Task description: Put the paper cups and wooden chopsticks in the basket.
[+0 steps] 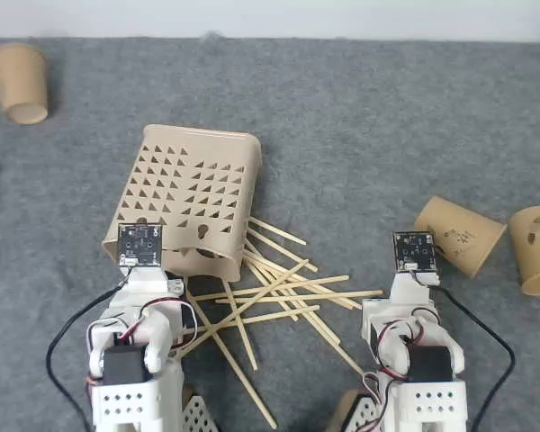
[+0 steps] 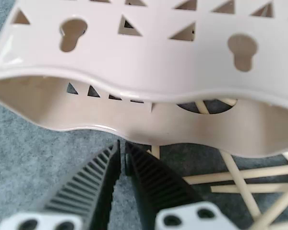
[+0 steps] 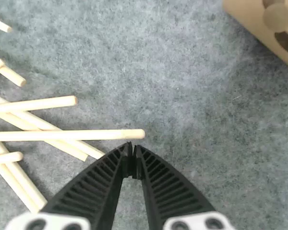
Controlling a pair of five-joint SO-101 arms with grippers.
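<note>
Grey carpet-like fabric covers the surface [image 1: 360,117]. The beige plastic basket [image 1: 191,193] lies tipped on its side, with the triangle-perforated wall facing up. The wooden chopsticks [image 1: 283,292] lie crossed on the surface between the two arms, and several ends reach the basket.

The high view locates three cups, all on their sides. The far-left paper cup [image 1: 20,81] is well apart from the basket. The printed paper cup [image 1: 459,236] lies near the right arm, and the edge paper cup [image 1: 535,250] lies just beside it. The dark print on the cup wall is too small to read.

The left wrist view adds the basket's wavy rim and open mouth. The left end effector [image 2: 123,155] is closed on nothing, just in front of that rim.

In the right wrist view the right end effector [image 3: 133,155] is closed and empty. Its tip is just beside one chopstick end, and whether they touch cannot be determined.
</note>
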